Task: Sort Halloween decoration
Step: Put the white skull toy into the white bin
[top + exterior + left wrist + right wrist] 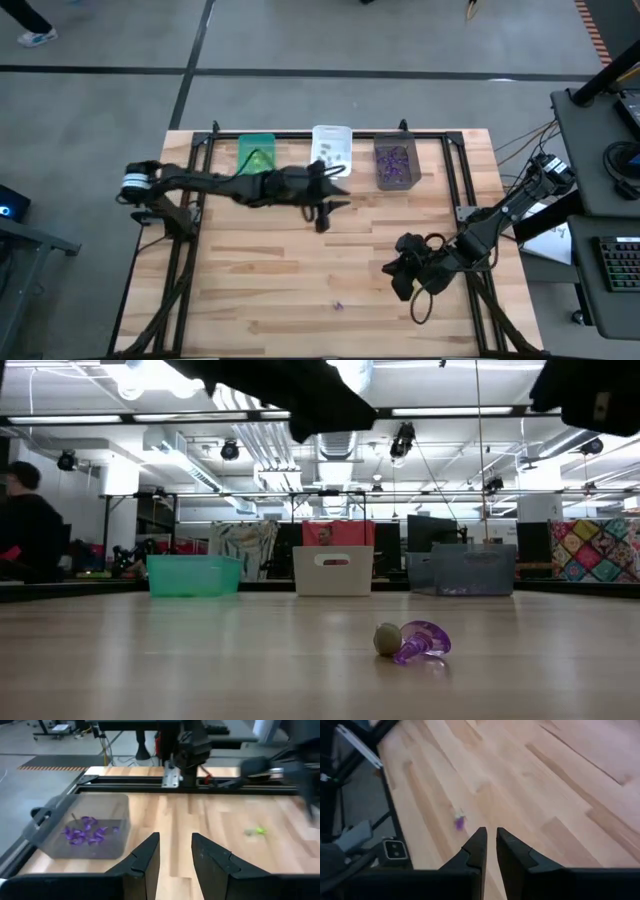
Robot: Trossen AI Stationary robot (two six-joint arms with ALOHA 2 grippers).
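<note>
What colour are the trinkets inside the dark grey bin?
Purple. The trinkets in the dark grey bin show best in the left wrist view.

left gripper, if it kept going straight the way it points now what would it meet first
Probably bare table: ahead of the left gripper lies open wood, with the dark grey bin of purple trinkets off to one side. Depth is unclear.

Nothing legible anywhere here: no label, brand, number or sign reads on the bins, the arms, the table or the room behind.
</note>
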